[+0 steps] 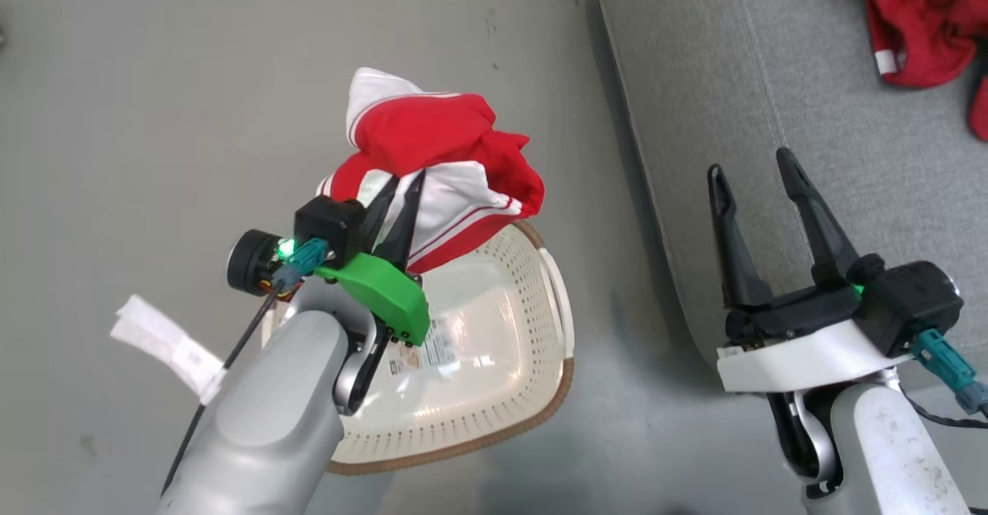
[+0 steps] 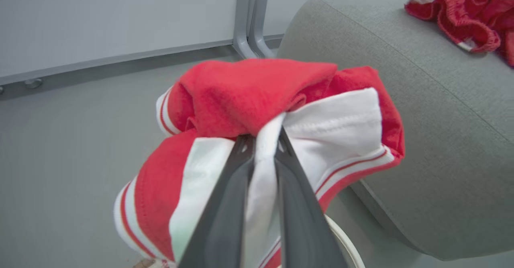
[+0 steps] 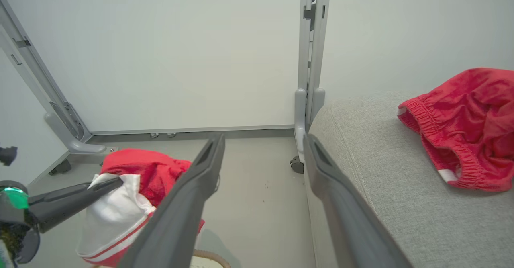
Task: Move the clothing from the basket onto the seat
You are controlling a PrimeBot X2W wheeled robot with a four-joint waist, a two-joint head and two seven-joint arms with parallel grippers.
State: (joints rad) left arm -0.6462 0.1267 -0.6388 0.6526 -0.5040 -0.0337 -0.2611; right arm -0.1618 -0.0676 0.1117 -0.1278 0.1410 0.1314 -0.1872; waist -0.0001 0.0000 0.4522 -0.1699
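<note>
Fingers [image 2: 225, 207] of the left gripper [image 1: 407, 183] are pressing close together and pinching a white fold of the red-and-white garment [image 1: 432, 133]. It is hanging bunched in the air right above the far rim of the basket [image 1: 540, 283], lifted clear of the inside. What is showing of the basket's bottom is carrying its paper label [image 1: 432, 353] and no cloth, though part of it is sitting hidden under the left forearm. Just beside the basket, on its right, the seat [image 1: 733, 75] is standing with a second red garment [image 1: 918, 21] already lying on it, well apart from the basket. On that same side of the basket the right gripper [image 1: 749, 164] is hovering over the seat's near edge, its fingers [image 3: 184, 203] standing spread wide with nothing between them. Reading the step as the carry: the garment is out of the basket but not yet over the seat, and it is probably the last one. The next move is calling for the left arm to swing away from the basket toward the seat with the pinch kept tight. The arm needs enough height that the dangling hem is clearing the rounded edge. The release should come well onto the cushion, so the cloth isn't slipping down to the floor beside the basket. The right gripper is sitting near that path, so watch clearance.
</note>
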